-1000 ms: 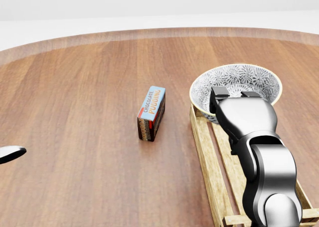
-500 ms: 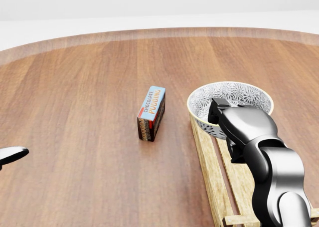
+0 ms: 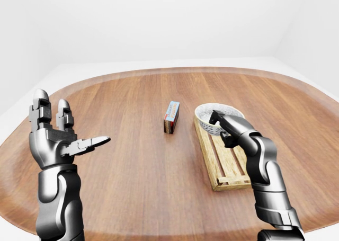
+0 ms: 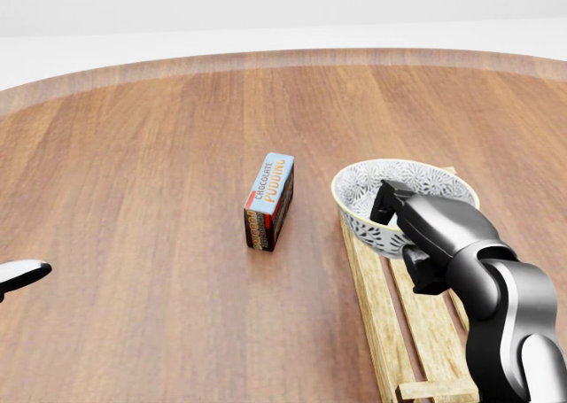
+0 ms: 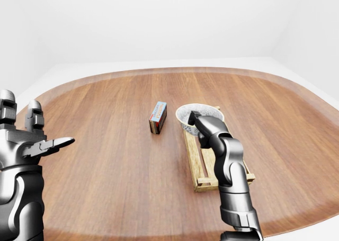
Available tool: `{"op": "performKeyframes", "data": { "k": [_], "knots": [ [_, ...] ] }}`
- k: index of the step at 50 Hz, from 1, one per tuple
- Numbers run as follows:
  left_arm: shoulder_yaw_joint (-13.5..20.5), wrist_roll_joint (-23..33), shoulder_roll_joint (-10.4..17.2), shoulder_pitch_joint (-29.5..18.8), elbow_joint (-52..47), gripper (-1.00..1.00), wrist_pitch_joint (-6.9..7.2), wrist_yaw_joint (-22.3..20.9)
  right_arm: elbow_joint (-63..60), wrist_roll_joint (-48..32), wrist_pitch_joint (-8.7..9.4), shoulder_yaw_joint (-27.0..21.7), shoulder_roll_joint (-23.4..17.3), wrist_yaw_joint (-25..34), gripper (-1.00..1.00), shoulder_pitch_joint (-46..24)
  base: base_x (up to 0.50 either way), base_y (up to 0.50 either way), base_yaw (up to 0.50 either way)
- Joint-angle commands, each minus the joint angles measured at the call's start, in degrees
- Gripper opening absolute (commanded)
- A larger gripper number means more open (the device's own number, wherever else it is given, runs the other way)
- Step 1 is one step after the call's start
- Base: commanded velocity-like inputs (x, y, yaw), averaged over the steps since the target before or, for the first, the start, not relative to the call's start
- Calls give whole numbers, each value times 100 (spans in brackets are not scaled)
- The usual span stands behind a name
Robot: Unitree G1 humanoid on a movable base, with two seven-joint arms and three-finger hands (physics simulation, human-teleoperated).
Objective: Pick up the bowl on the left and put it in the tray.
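Note:
A white bowl with a dark flower pattern [image 4: 368, 186] hangs over the top end of the wooden slatted tray [image 4: 369, 307] at the right of the head view. My right hand [image 4: 399, 230] is shut on the bowl's near right rim, one finger inside and the others under the wall. The bowl's underside is hidden, so contact with the tray cannot be told. My left hand [image 3: 71, 130] is raised at the left of the left-eye view, open and holding nothing, far from the bowl.
A chocolate pudding box [image 4: 270, 199] stands on its long edge on the round wooden table [image 4: 133, 155], a little left of the tray. The table's edge curves along the top of the head view.
My right hand has brought the bowl down and towards the bottom of the head view, lower over the tray's top end. The box, the tray and the left hand have barely moved.

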Motion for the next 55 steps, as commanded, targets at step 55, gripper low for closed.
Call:
{"op": "performKeyframes", "data": {
  "k": [55],
  "knots": [
    [-106,125,-102,75,-80,100,0,-65,1408,817,-1,-150,-543,-1406,-100,-129,0,0,0]
  ]
}}
